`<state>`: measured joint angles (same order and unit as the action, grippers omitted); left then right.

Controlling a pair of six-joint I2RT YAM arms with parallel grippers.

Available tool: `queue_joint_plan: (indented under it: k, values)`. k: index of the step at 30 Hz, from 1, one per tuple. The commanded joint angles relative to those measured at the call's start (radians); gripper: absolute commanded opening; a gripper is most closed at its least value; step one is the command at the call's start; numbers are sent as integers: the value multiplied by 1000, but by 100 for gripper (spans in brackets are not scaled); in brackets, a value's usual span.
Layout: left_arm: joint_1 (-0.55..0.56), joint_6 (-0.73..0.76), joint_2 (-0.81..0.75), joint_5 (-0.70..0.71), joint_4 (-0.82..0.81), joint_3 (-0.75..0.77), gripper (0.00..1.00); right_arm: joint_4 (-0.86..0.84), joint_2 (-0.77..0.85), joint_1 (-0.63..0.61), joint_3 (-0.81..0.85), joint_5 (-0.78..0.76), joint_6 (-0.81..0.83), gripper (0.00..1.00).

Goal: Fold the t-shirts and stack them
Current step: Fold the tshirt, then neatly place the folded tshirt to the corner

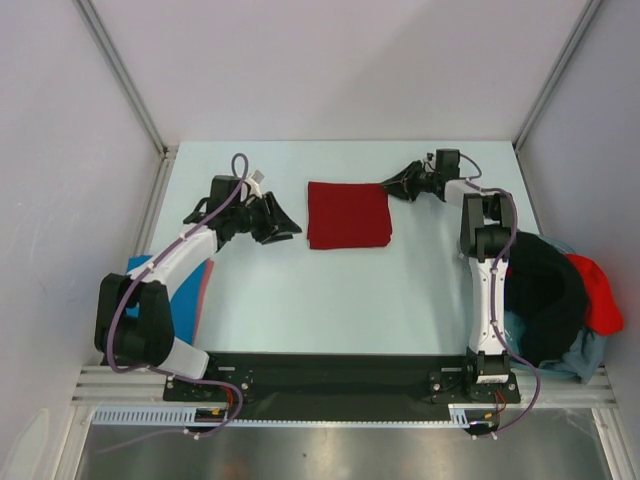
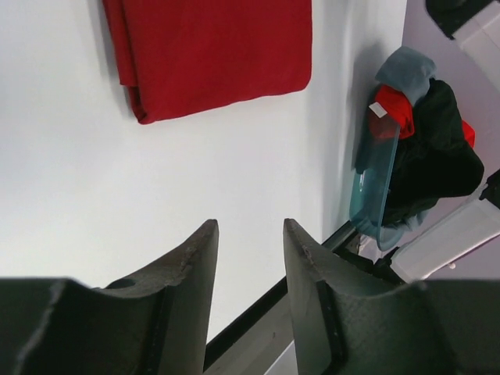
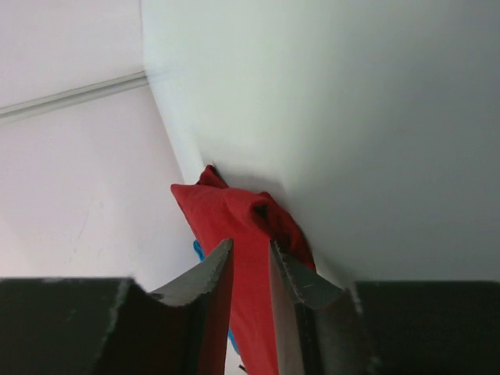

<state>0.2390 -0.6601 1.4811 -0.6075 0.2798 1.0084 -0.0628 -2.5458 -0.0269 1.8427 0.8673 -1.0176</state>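
The dark red t-shirt (image 1: 348,214) is lying folded into a flat square in the middle of the table (image 1: 300,290). The bright blue t-shirt (image 1: 188,290) is lying flat at the left edge. At the right edge, the black t-shirt (image 1: 545,295), the brighter red t-shirt (image 1: 598,292) and the pale grey-blue t-shirt (image 1: 585,352) are lying crumpled in one heap.

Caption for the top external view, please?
Folded dark red t-shirt centred, flanked by left hand and right hand; unfolded shirts heaped right.

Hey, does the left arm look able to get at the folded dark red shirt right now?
Probably yes: the left gripper points at the dark red shirt, jaws parted, only table between them.
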Motion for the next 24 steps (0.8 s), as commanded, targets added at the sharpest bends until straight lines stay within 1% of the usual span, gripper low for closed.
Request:
queue_joint_plan:
  k: [1,2,3,4,5,6,7,8,9,10,11,12,13,14,15,16,17,18,19,20,21,22,23,24]
  values:
    - [-24,-29,-62,25,-2,-19,47,289,120,48,87,-99,164,32]
    - [-27,-32,-67,35,-1,-21,47,346,165,47,105,-126,247,33]
    - [-29,-39,-71,44,2,-25,48,456,194,39,121,-148,285,34]
    - [-29,-44,-82,57,16,-27,48,509,222,33,134,-168,334,37]
    - [-29,-56,-87,96,28,-28,49,556,286,30,133,-212,417,39]
    - [-30,-65,-90,113,41,-33,48,624,318,-10,124,-229,466,40]
    - [-35,-75,-93,124,62,-36,48,652,353,-28,81,-253,511,42]
    - [-36,-97,-97,149,71,-40,48,681,436,-47,52,-296,598,43]
    - [-38,-110,-102,161,87,-54,48,685,471,-97,12,-315,637,46]
    - [-43,-127,-107,170,91,-62,48,695,514,-120,-50,-345,668,47]
    - [-44,-148,-119,176,94,-71,48,701,548,-155,-89,-419,701,49]
    - [-46,-160,-123,189,101,-83,49,702,618,-185,-120,-457,750,51]
    - [-50,-171,-128,196,122,-88,49,696,646,-250,-152,-491,773,53]
    - [-52,-188,-133,202,136,-93,49,675,676,-284,-218,-555,790,54]
    - [-55,-197,-133,218,175,-94,49,663,737,-316,-249,-592,833,55]
    - [-63,-203,-133,225,197,-94,49,647,763,-405,-285,-631,858,56]
    - [-66,-213,-134,236,217,-94,48,632,794,-450,-345,-737,882,58]
    - [-70,-213,-136,244,252,-96,47,591,818,-503,-382,-790,918,60]
    - [-82,-213,-137,271,275,-96,46,566,861,-551,-416,-839,995,61]
    - [-87,-216,-142,290,297,-96,46,537,880,-652,-448,-949,1046,61]
    - [-95,-217,-156,304,327,-100,46,471,891,-697,-523,-1009,1082,67]
    - [-113,-217,-166,325,340,-105,46,439,903,-737,-552,-1066,1161,69]
    - [-124,-225,-174,337,354,-108,46,387,903,-813,-581,-1156,1201,70]
    - [-133,-230,-183,357,383,-114,46,370,895,-841,-612,-1186,1237,72]
